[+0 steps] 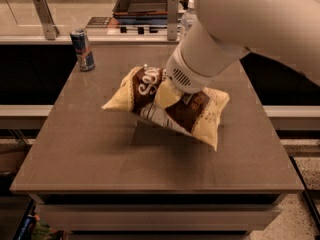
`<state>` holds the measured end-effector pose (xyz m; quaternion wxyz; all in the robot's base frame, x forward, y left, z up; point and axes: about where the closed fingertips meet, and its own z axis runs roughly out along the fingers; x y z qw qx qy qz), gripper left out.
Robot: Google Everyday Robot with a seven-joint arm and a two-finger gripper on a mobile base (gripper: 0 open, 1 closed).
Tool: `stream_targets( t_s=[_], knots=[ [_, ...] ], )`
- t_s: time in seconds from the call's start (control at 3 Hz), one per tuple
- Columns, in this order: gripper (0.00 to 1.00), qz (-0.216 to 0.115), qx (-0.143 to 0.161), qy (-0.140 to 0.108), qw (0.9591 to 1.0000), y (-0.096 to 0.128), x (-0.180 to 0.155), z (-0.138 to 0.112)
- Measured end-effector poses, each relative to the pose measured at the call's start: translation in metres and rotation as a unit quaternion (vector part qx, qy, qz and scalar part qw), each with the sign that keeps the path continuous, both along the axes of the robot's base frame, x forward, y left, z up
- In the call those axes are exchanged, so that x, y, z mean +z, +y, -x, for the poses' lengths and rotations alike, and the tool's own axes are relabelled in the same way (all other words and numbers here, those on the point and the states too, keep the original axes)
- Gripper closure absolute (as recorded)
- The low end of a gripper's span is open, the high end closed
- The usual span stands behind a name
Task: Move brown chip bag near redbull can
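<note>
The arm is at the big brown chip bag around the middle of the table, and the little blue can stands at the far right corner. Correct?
Not quite. The camera view shows the redbull can at the far left corner, not the right. The rest holds: the gripper is at the brown chip bag, around the middle of the table.

Dim, warm light falls from overhead. My gripper (175, 85) sits at the crinkly brown-and-yellow chip bag (196, 112), which casts a soft shadow on the matte brown tabletop (100, 159).
</note>
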<state>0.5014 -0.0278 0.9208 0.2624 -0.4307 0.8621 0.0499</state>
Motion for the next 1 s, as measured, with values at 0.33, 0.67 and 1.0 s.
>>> stream_targets(
  t_s=[0.33,0.67,1.0],
  knots=[
    [1.00,-0.014,-0.034,-0.019,0.9992,0.002,0.020,-0.025],
    [1.00,-0.026,-0.072,-0.027,0.9967,0.017,0.034,-0.052],
    [1.00,-0.043,-0.105,-0.037,0.9928,0.037,0.043,-0.089]
  ],
)
